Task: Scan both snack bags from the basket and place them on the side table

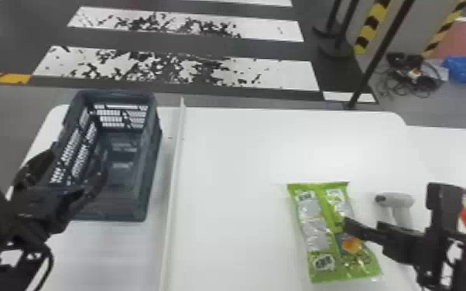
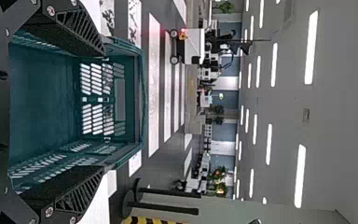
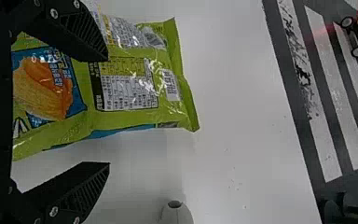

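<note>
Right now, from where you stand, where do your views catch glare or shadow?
Head view: a hazy bright patch on the smooth white tabletop; left wrist view: the long, narrow ceiling lights glare pure white; right wrist view: small white glints on the shiny green plastic snack bag, with a soft grey shadow beside it.

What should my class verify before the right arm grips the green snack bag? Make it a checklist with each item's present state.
1. Right gripper open: ok, fingers apart.
2. Green snack bag out of the basket: ok, lying on the table.
3. Right gripper's fingers on opposite sides of the bag: not ok; one shows over it, the other beside it.
4. Scanner within the work area: ok, on the table near the bag.
5. Left gripper away from the bag: ok, at the basket.
6. Bag already scanned: cannot tell.
</note>
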